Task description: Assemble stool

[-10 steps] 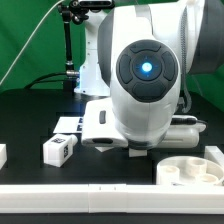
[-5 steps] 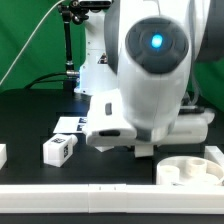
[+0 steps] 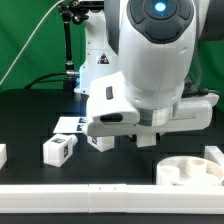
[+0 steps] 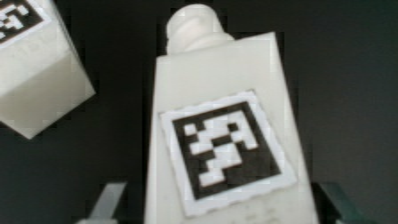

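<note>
My gripper (image 4: pixel 222 200) is shut on a white stool leg (image 4: pixel 217 120) with a black-and-white tag, and its fingers (image 4: pixel 111 200) stand on either side of the leg's near end. In the exterior view the leg (image 3: pixel 100 141) hangs just under the hand, low over the black table, and the gripper's wide hand is plainly visible under the arm. A second leg (image 3: pixel 59 150) lies at the exterior view's left. The round seat (image 3: pixel 190 171) sits at the front right. Another white part (image 4: pixel 36 80) lies beside the held leg.
The marker board (image 3: pixel 68 125) lies flat behind the loose leg. White parts show at the exterior view's far left edge (image 3: pixel 2 154) and far right (image 3: pixel 214 153). A long white bar (image 3: pixel 110 202) edges the table's front. The arm's bulk hides the middle of the table.
The arm's large upper joint has swung upward and toward the exterior view's right. The hand has risen a little, carrying the leg with it.
</note>
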`<action>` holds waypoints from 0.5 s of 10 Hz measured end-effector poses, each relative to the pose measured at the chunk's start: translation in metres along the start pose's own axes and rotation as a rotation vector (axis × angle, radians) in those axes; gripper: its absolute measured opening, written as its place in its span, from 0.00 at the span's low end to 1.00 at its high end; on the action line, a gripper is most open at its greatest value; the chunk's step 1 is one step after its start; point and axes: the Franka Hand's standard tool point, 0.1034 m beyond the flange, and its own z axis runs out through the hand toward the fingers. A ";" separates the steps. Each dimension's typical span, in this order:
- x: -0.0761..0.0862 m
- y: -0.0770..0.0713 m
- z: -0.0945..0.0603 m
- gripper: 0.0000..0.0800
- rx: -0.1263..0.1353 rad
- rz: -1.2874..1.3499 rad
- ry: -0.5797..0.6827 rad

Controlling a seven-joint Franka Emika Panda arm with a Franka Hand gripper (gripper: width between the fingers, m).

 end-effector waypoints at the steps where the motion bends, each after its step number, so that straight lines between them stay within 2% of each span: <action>1: 0.004 0.000 -0.001 0.41 -0.001 0.000 0.025; 2: 0.004 0.001 -0.002 0.41 0.000 0.000 0.024; 3: 0.005 0.005 -0.011 0.41 0.001 -0.018 0.046; 5: 0.008 0.000 -0.041 0.41 -0.005 -0.024 0.181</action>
